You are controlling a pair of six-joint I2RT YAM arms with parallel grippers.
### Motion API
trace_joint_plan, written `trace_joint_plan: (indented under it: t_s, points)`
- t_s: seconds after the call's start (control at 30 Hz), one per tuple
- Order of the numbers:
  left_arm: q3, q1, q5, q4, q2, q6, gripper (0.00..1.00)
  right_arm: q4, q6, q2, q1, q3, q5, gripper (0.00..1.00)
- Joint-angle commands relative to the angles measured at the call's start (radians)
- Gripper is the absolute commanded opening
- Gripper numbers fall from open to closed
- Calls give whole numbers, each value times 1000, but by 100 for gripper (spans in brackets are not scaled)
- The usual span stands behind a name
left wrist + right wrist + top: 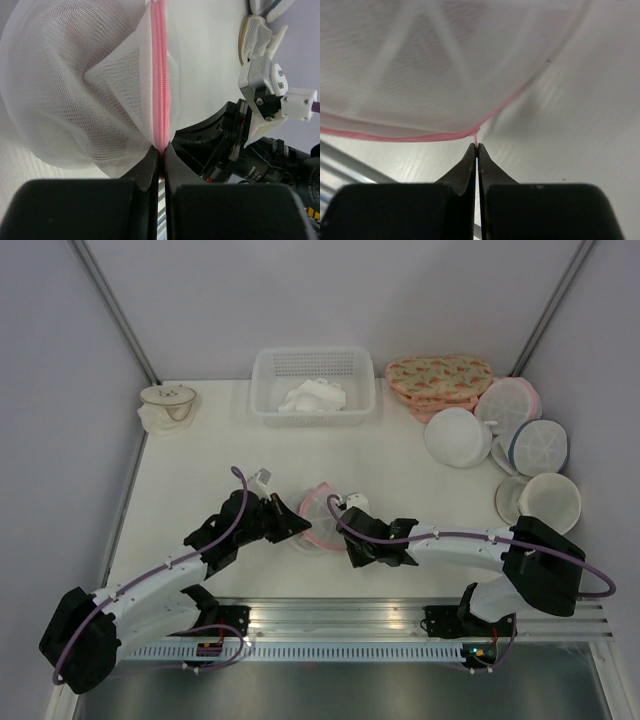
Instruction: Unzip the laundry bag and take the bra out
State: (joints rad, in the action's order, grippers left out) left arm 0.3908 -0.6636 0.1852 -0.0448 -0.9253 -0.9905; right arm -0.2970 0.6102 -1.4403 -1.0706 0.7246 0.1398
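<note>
The laundry bag (322,513), white mesh with a pink zip rim, stands on edge near the table's front middle, held between both grippers. My left gripper (297,523) is shut on the bag's pink zip rim (161,90) at its left side. My right gripper (347,530) is shut on the thin pink zip pull (477,141) at the bag's right edge. The mesh bag (420,65) fills the top of the right wrist view. The bra is hidden; no dark red shows through the mesh.
A white basket (314,385) with a white cloth stands at the back middle. A floral orange-pink bag (438,380) and several round white bags (500,440) lie at the back right. A small cream bag (168,405) sits at the back left.
</note>
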Motion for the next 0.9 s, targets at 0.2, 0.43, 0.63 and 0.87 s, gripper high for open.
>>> trace_joint_plan:
  t_s: [0.2, 0.43, 0.63, 0.87]
  points:
    - [169, 53, -1, -15, -119, 176, 2, -183, 63, 37, 1, 68, 327, 0]
    - [327, 140, 209, -159, -394, 282, 7, -42, 2, 202, 0, -7, 123, 1]
    - [313, 145, 170, -107, -394, 231, 62, 41, -6, 282, 0, -53, 23, 0]
    - [166, 128, 36, 14, -92, 199, 80, 163, -35, 268, 0, -63, -83, 1]
